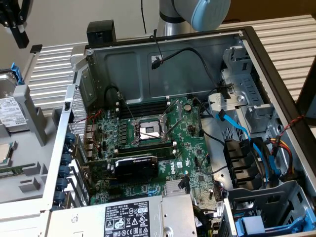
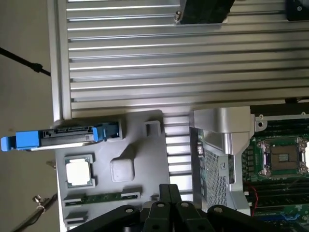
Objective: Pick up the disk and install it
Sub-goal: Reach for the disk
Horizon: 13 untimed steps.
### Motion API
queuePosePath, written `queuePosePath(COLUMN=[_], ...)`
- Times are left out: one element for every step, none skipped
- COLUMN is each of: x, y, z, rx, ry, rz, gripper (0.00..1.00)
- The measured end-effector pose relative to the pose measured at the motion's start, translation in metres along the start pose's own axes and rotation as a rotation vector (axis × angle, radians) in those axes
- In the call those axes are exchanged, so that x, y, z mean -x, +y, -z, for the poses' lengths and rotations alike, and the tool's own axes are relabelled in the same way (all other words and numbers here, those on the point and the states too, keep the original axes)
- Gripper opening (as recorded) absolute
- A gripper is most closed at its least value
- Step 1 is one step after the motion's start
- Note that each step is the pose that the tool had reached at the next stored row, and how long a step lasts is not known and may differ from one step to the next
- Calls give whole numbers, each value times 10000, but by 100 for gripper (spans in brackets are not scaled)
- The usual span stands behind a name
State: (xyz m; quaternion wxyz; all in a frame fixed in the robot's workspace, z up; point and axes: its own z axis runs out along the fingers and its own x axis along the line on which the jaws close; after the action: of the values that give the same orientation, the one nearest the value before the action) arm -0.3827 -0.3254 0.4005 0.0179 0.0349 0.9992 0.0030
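Ribbed aluminium table top [image 1: 291, 34] runs under the whole scene. At the exterior view's left sits a grey fixture [image 1: 27, 118], a moulded tray with slots for spare parts. The disk [image 1: 9, 111] stands on edge in one slot, its blue carrier frame sticking out at both ends; standing it this way likely leaves its flat sides free for gripping. Just beside it a processor chip [image 2: 78, 171] lies flat in its own recess. The claw [image 2: 170, 189] hangs above this fixture, apart from the disk, its fingers pressed together with nothing between them.

Further right is the open computer case [image 1: 148, 64], lying on its side so the inside faces up. Its motherboard [image 1: 148, 143] is exposed, with a silver power-supply box [image 1: 148, 217] near the front edge. At the far right, blue cables [image 1: 237, 128] trail past metal drive bays.
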Motion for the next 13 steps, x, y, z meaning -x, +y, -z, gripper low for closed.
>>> queuePosePath(x=[-40,-77,-114,-153,-193,-234,-272,-314,-361,-401,-449,-494,-541], y=[13,26,40,54,67,80,91,103,114,121,129,134,137], z=[1,2,3,5,6,7,8,10,11,13,14,16,18], rx=[0,0,0,0,0,0,0,0,0,0,0,0,0], ry=[-1,0,-1,0,0,-1,0,-1,0,0,0,0,0], rz=[0,-1,-1,0,0,0,-1,-1,-1,0,-1,-1,-1], gripper=[11,11,11,11,11,11,11,11,11,11,11,11,11])
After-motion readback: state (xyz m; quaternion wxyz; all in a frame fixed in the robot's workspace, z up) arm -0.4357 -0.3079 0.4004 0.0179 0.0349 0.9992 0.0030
